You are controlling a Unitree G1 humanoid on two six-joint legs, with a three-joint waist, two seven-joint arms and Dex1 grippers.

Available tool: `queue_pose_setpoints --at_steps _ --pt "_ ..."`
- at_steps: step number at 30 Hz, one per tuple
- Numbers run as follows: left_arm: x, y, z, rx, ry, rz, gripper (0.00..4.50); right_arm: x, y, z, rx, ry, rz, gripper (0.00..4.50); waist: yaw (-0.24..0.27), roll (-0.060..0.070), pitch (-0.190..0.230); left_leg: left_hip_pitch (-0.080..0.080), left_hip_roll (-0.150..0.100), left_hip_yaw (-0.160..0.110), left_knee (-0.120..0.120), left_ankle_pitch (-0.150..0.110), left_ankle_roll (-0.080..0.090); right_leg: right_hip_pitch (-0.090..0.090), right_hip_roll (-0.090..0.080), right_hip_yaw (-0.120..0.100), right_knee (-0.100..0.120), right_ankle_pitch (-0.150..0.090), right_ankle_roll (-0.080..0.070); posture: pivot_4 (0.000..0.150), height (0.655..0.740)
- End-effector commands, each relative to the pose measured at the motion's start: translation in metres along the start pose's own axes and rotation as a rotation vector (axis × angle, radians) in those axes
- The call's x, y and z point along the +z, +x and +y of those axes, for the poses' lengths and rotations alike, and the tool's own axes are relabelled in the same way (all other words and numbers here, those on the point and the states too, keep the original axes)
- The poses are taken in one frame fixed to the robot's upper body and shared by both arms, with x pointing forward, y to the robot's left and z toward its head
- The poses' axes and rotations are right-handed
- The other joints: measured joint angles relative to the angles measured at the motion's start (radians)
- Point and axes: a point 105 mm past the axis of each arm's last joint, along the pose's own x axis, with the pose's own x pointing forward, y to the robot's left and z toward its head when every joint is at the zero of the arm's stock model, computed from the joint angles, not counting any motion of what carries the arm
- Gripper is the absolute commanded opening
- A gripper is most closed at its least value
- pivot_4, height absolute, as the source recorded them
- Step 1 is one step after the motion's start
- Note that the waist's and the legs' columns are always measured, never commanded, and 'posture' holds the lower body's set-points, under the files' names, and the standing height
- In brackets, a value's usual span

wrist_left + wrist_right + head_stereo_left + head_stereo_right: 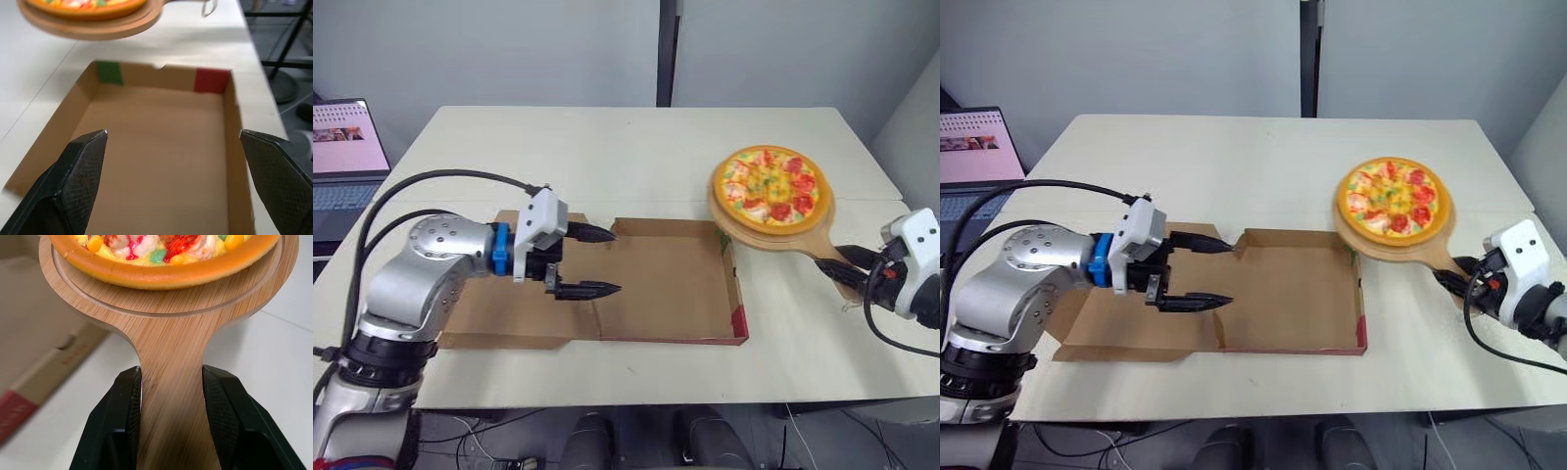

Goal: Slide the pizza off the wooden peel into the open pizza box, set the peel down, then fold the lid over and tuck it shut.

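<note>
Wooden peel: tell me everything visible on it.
The wooden peel is light, bamboo-like wood with straight grain: a round blade with a grooved rim, narrowing into a handle. The right gripper's fingers clamp the handle's sides. The pizza sits centred on the blade. The peel looks held about level, off the table, by the open pizza box's far right corner.

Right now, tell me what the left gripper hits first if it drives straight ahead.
Probably the pizza box, at its far wall with the green and red patches. The open left gripper points across the box floor toward it; the wooden peel sits higher. Depth is unclear.
</note>
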Motion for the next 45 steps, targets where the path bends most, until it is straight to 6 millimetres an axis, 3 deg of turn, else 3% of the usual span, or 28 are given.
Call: queue_pose_setpoints --at_steps 1,6,16,29,45 --pt "0.001 -0.016 0.004 0.063 0.036 0.025 4.5 0.032 -0.001 0.009 0.071 -0.148 -0.078 1.59 0.002 -0.001 0.0 -0.001 0.0 -0.001 0.0 0.0 0.0 0.0 0.0 -0.001 -0.001 0.0 0.0 0.15 0.74" --pt "-0.004 -0.023 -0.002 0.065 0.025 0.046 4.5 0.041 0.012 0.006 0.098 -0.28 -0.042 1.59 0.008 0.0 0.001 -0.002 0.0 -0.001 0.0 0.0 0.0 0.0 -0.002 -0.003 -0.002 0.0 0.0 0.15 0.74" --pt "0.008 -0.027 -0.017 -0.001 -0.001 -0.012 4.5 0.039 0.021 0.008 0.167 -0.465 0.027 1.59 0.013 0.0 0.001 -0.006 -0.001 -0.003 0.0 0.0 0.0 -0.002 -0.003 -0.006 -0.004 0.0 -0.001 0.15 0.74" --pt "0.009 -0.034 -0.029 -0.057 -0.007 0.017 4.5 0.037 0.027 -0.002 0.153 -0.522 0.038 1.59 0.011 0.0 0.001 -0.005 0.0 -0.002 0.001 0.0 0.0 -0.002 -0.003 -0.005 -0.002 0.001 -0.001 0.15 0.74" --pt "0.007 -0.03 -0.028 -0.055 0.001 0.021 4.5 0.044 0.03 -0.017 0.073 -0.598 0.029 1.59 0.011 0.0 0.001 -0.005 0.0 -0.002 0.002 0.0 0.0 -0.002 -0.003 -0.005 -0.001 0.001 -0.002 0.15 0.74"
